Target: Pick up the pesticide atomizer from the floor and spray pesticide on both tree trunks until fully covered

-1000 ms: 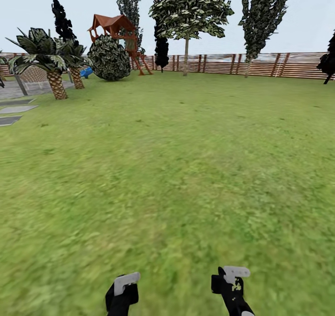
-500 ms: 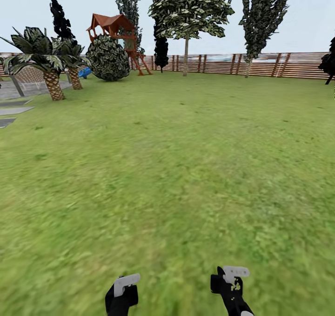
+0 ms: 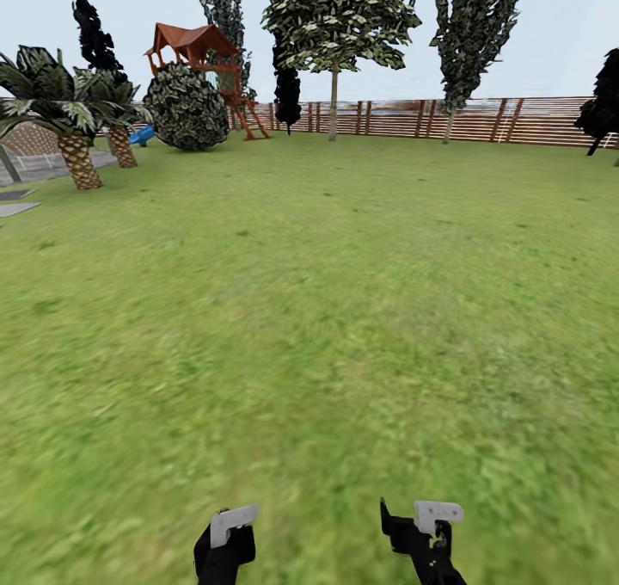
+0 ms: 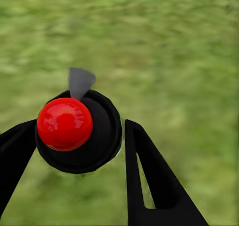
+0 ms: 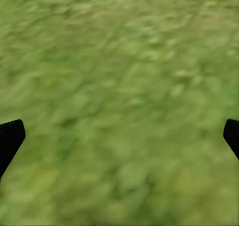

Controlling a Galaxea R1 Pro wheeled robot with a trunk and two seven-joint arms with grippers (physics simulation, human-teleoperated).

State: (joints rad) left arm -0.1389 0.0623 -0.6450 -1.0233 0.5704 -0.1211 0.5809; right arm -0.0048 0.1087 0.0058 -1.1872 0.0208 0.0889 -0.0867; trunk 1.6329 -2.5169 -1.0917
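The head view looks forward and down across the lawn [image 3: 327, 292] to the far fence [image 3: 481, 120]. Both wrist views look down close at that grass.

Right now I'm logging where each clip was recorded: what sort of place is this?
A back garden, in a simulator's render: a wide green lawn, a brown slatted wooden fence along the far edge, and a wooden play tower beside trees and a palm.

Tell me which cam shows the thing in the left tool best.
Left wrist view: a black round object with a red ball sits between the left tool's fingers. Head view gives the left tool from behind, its load hidden.
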